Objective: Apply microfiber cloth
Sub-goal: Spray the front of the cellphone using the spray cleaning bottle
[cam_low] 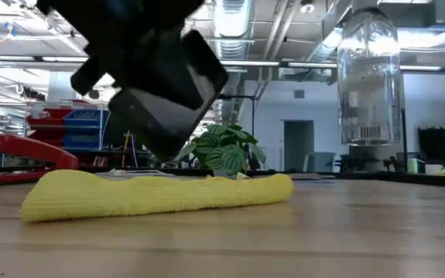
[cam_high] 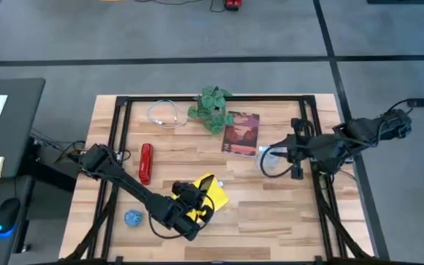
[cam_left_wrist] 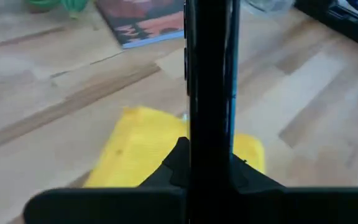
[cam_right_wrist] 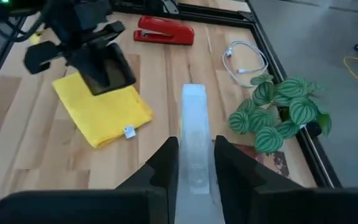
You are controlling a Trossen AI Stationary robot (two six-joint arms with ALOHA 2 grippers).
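The microfiber cloth lies flat on the wooden worktop, well in front of the dark red book and to the right of the red stapler. The left pincer hangs directly over the cloth's near-left part, clenched on a black smartphone — in the low view the phone is tilted and held just above the yellow fabric, apart from it. The left wrist view shows the phone edge-on between the fingers, with the cloth spread beneath.

The right pincer is beside the book's right edge, well apart from the cloth, grasping a clear plastic bottle held off the worktop. A potted plant stands just behind the book, a white cable to the left of the plant.
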